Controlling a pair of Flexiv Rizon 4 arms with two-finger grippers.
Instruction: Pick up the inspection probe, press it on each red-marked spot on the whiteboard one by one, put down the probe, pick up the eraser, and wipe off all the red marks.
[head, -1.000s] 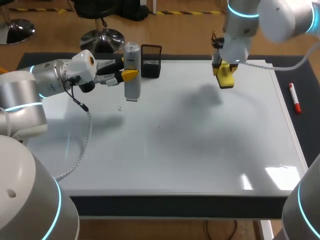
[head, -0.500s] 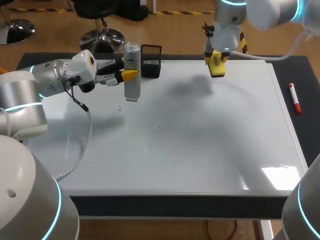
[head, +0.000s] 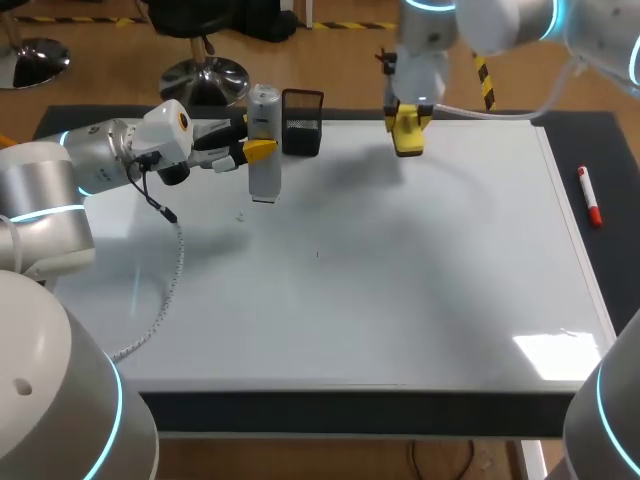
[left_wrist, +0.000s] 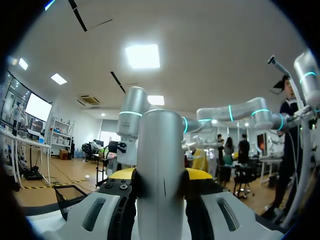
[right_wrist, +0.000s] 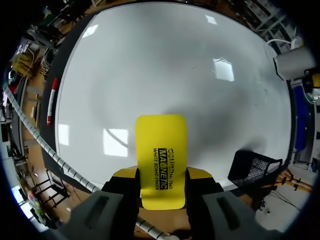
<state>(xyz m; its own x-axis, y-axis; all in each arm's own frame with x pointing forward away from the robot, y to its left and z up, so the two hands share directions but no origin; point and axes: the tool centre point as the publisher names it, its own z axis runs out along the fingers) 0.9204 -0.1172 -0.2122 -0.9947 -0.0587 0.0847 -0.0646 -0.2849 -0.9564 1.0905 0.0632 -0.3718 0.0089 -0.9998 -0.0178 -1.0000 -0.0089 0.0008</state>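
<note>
The silver cylindrical probe (head: 264, 142) stands upright over the whiteboard's (head: 400, 300) far left part, held in my left gripper (head: 256, 150), which comes in sideways from the left. In the left wrist view the probe (left_wrist: 161, 175) fills the space between the yellow fingertips (left_wrist: 197, 174). My right gripper (head: 407, 128) hangs over the board's far edge, right of the middle, shut on the yellow eraser (head: 407, 134). The right wrist view shows the eraser (right_wrist: 161, 159) clamped between the fingers above the white board (right_wrist: 165, 75). I see no red marks on the board.
A black mesh basket (head: 302, 122) stands at the far edge beside the probe, also seen as the basket (right_wrist: 255, 175) near the eraser. A red marker (head: 589, 196) lies on the dark table right of the board. A grey cable (head: 165, 290) trails across the board's left side.
My right arm has carried the eraser leftward and toward the far edge of the board. The left arm and the probe have stayed in place.
</note>
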